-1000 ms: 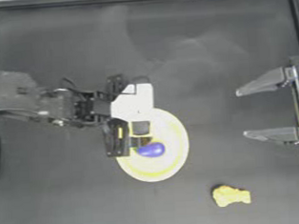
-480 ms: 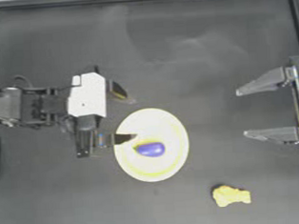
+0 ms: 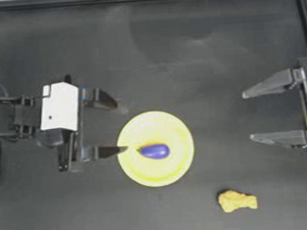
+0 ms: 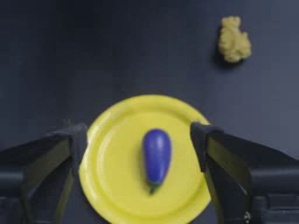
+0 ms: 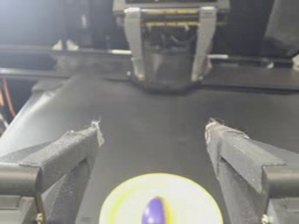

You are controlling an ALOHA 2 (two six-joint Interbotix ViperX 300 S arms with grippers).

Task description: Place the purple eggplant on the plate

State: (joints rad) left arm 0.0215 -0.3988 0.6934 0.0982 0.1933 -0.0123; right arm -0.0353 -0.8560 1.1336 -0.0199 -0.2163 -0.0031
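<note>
The purple eggplant [image 3: 154, 150] is lying at the centre of the plate [image 3: 141, 172], free of any grip. The left gripper [image 3: 112, 128] is hanging at the plate's nine o'clock, fingers spread and holding nothing, apparently having let go. The right gripper [image 3: 261, 115] is sitting parked at three o'clock, fingers spread.

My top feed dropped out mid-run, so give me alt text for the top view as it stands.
The purple eggplant lies on the yellow plate near the table's middle. The left gripper is open, empty, beside the plate's left edge; the right gripper is parked open at the right side. An orange-yellow lumpy piece sits apart on the table.
</note>
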